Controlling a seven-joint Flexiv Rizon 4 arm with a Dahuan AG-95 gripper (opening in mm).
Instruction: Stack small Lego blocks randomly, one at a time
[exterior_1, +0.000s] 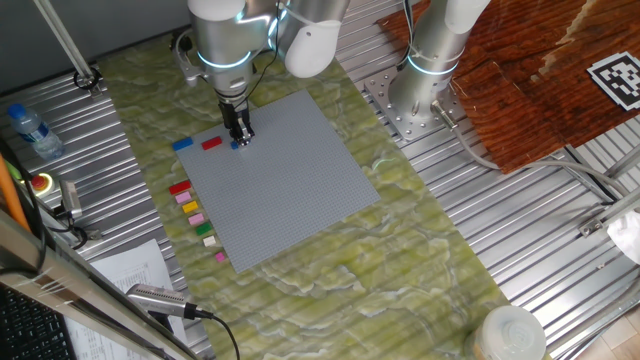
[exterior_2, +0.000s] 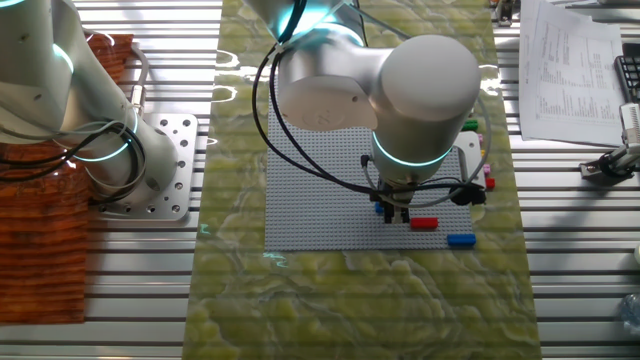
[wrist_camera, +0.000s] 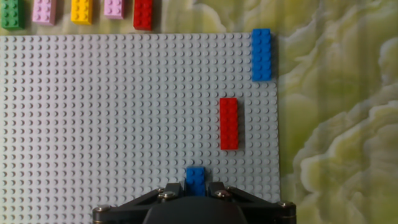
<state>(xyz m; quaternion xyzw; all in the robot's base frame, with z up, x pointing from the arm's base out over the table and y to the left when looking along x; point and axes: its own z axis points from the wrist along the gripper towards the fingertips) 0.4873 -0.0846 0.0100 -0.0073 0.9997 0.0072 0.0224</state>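
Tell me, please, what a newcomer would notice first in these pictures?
First, the large flat grey studded plastic baseplate on the green marbled mat. Next, the claw closed on a small blue plastic brick at the plate's edge, near a long red plastic brick. A row of coloured spare bricks lies beside the plate.

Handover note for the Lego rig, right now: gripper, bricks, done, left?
Gripper: low over the grey baseplate, fingers around a blue brick; cannot tell if shut.
Bricks: a red brick lies flat on the plate, a long blue brick at its corner edge. The spare row waits on the mat beside the plate.
Done: nothing visibly stacked yet.
Left: stacking, one brick at a time.
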